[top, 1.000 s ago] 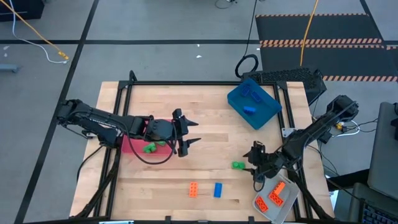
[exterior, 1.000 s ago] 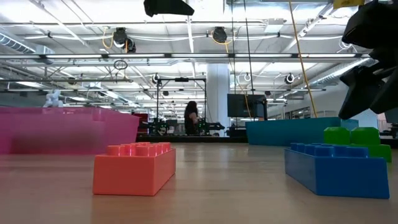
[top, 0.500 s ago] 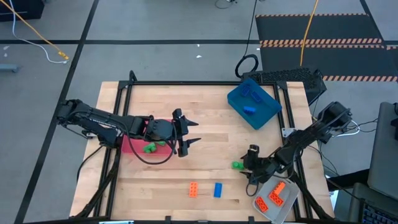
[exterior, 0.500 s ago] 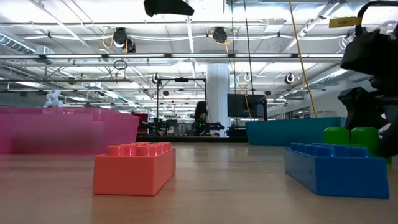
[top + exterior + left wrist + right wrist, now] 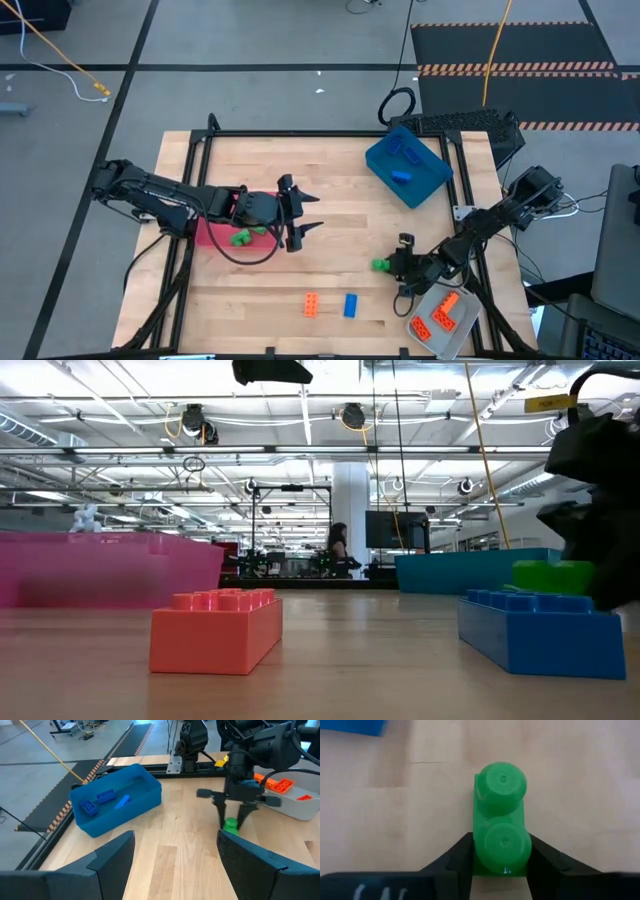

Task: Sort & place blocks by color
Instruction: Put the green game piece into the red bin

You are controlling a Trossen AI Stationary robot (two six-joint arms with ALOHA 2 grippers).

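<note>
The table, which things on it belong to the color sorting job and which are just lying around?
Job:
- green block in right gripper
- orange block
- blue block
- red tray
- blue tray
- clear tray

Lying about:
- black cable
- yellow cord

Wooden desk (image 5: pixel 340 230) framed by black rails, blue tray (image 5: pixel 408 166) at two o'clock, red tray (image 5: pixel 212 231) at nine o'clock, clear-grey tray (image 5: pixel 445 335) at five o'clock, striped floor mat (image 5: pixel 520 60) beyond, a person (image 5: pixel 338 546) seen far off in the room.
</note>
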